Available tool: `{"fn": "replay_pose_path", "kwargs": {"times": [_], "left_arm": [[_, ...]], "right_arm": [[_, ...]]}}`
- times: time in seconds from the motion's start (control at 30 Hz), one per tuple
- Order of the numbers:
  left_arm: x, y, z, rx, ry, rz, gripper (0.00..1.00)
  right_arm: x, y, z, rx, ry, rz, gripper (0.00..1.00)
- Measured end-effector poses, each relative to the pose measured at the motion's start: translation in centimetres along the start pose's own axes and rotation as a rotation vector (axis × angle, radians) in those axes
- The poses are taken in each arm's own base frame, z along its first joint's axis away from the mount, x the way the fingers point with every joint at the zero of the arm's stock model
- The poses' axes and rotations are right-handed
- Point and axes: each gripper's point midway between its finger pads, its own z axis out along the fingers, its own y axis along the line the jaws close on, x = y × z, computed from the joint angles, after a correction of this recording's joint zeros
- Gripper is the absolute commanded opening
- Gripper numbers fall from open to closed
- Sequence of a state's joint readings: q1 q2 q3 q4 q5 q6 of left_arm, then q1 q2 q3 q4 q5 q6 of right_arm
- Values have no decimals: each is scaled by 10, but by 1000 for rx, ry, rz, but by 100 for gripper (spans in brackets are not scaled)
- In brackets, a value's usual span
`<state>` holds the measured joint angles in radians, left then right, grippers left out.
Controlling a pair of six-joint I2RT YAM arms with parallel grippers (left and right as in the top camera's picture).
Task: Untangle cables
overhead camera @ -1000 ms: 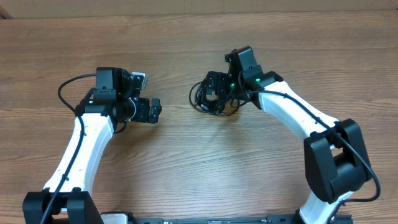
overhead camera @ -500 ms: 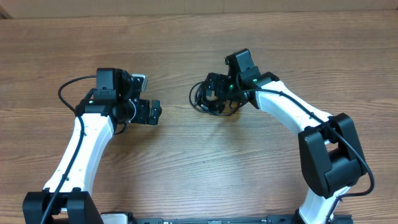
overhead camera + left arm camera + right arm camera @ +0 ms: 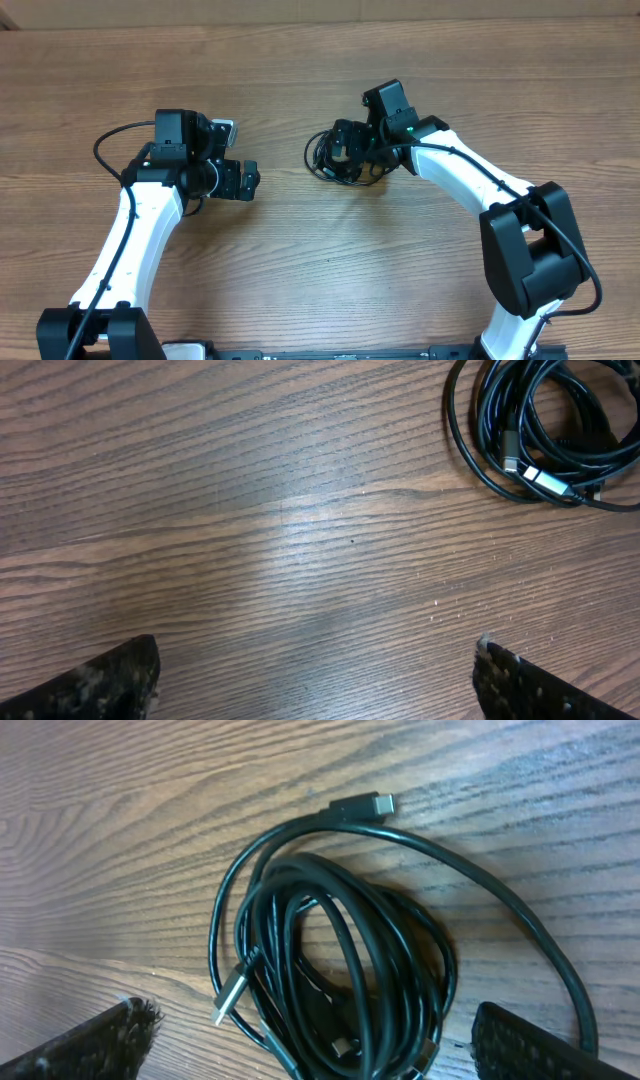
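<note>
The cables (image 3: 330,157) lie as one tangled coil of thin black cords on the wooden table, right of centre. In the right wrist view the coil (image 3: 350,960) fills the middle, with silvery plug tips at its left and a dark plug at the top. My right gripper (image 3: 315,1050) is open, its fingers straddling the lower part of the coil; it also shows in the overhead view (image 3: 352,150). My left gripper (image 3: 250,178) is open and empty, well left of the coil. In the left wrist view (image 3: 315,680) the coil (image 3: 545,435) sits at the top right.
The wooden table (image 3: 320,260) runs across the whole view. The thicker black wire of the left arm (image 3: 110,140) loops out at the left.
The right gripper has shifted very slightly over the coil. The left arm has not moved.
</note>
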<state>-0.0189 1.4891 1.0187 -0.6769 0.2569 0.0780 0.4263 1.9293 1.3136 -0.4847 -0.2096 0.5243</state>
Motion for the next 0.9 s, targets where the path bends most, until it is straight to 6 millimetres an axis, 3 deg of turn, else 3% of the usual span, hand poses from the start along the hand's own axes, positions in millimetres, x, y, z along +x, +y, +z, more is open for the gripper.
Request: {"fn": "replay_pose_path", "kwargs": {"times": [0.9], "left_arm": [[0, 0, 0, 0, 0, 0, 100]], "right_arm": [[-4, 3, 0, -12, -17, -6, 99]]}}
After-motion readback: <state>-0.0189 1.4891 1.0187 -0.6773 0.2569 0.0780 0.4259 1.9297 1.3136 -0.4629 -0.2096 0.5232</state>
